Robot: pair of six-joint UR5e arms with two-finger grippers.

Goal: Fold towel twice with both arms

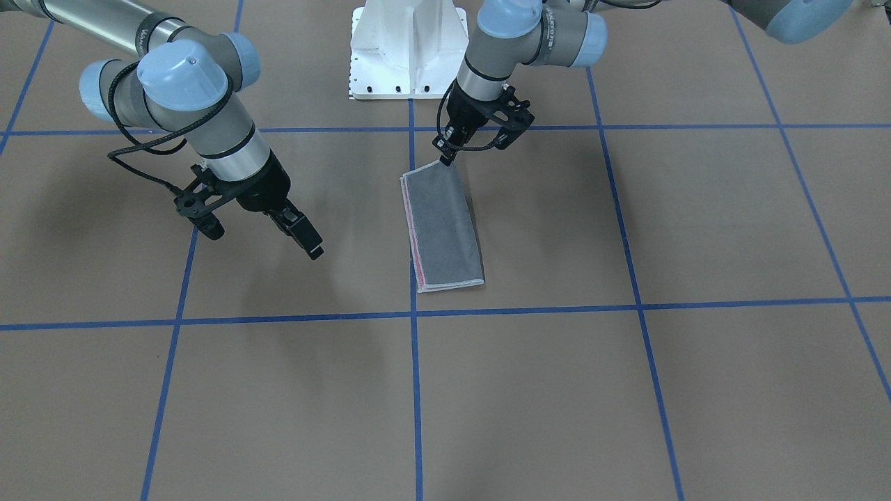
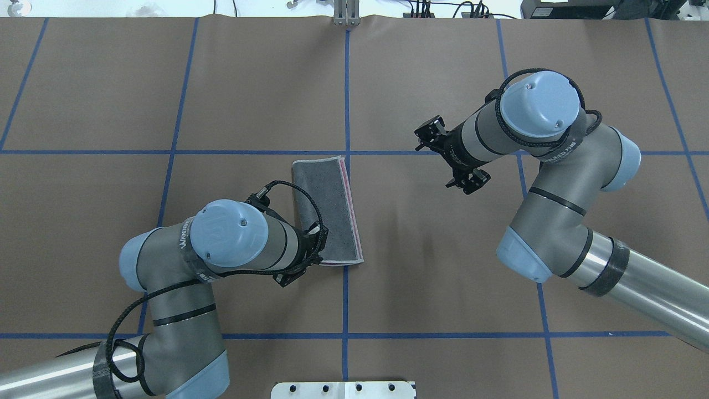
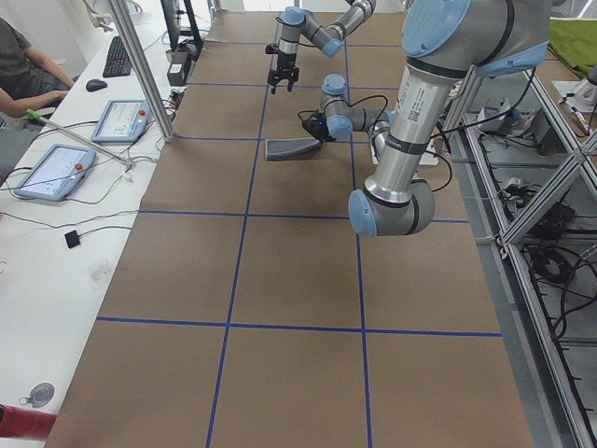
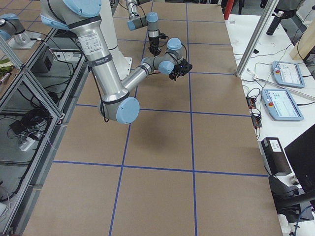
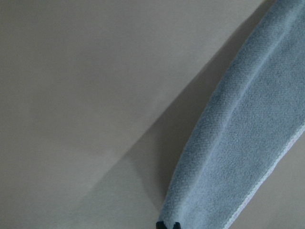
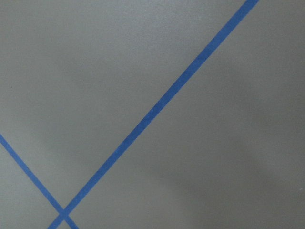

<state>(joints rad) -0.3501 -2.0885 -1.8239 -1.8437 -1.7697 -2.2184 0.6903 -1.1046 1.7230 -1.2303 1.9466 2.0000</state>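
Towel (image 1: 445,229), folded once into a long grey strip with a pink edge showing, lies at the centre of the frame just beside a blue tape line (image 1: 415,362). The left gripper (image 1: 445,158) is clamped on its upper corner, which is slightly raised. The right gripper (image 1: 306,240) hovers well apart at centre left, jaws seemingly parted, holding nothing. With only one corner held, the second fold may skew or the layers may slide apart.

Beside the white pedestal (image 1: 408,49), the left arm (image 1: 557,35) and right arm (image 1: 209,132) are grey-and-silver tubes capped pale blue (black cables looped alongside).
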